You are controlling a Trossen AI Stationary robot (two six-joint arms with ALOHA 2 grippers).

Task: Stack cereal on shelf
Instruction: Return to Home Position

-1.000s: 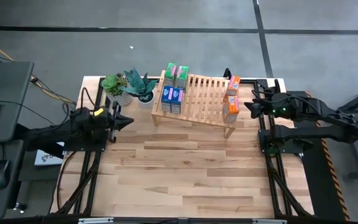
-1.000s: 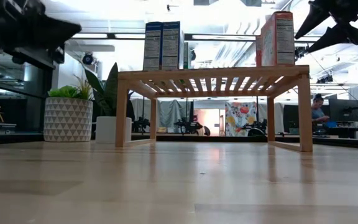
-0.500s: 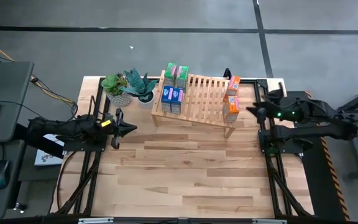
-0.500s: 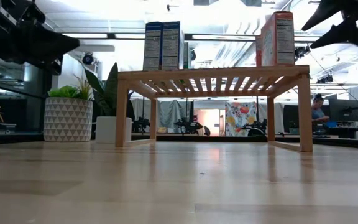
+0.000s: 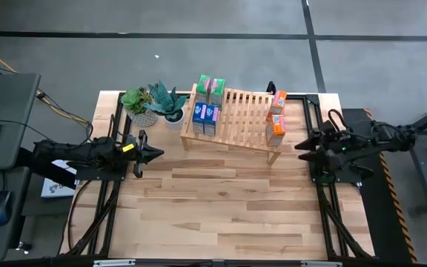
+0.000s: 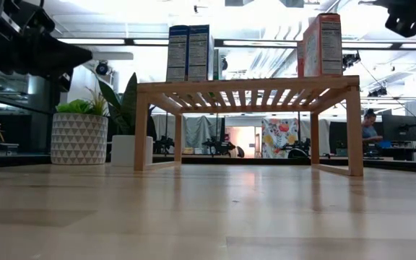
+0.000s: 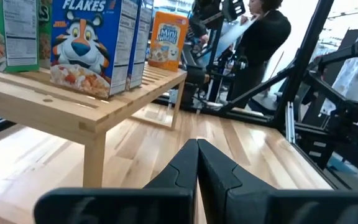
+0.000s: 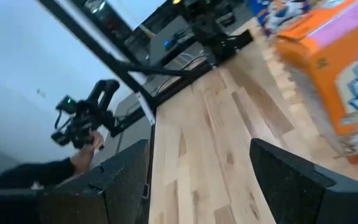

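Note:
The shelf stands at the table's far middle on its short legs. On its slatted top stand two green cereal boxes, two blue ones and two orange ones. In the left wrist view the blue boxes stand upright at the shelf's near corner. My left gripper is shut, level, left of the shelf, holding nothing. My right gripper is open, right of the shelf's near right leg, empty; an orange box shows beyond its fingers.
Two potted plants stand left of the shelf by the far edge. The wood tabletop stretches bare in front of the shelf. Dark frame rails run along both sides. A person stands in the room beyond the table.
My left gripper has swung a little toward the table's near edge and sunk slightly, then stopped, staying shut. My right gripper has swung away from the orange boxes toward the near edge and turned, its fingers staying open. The boxes have not moved.

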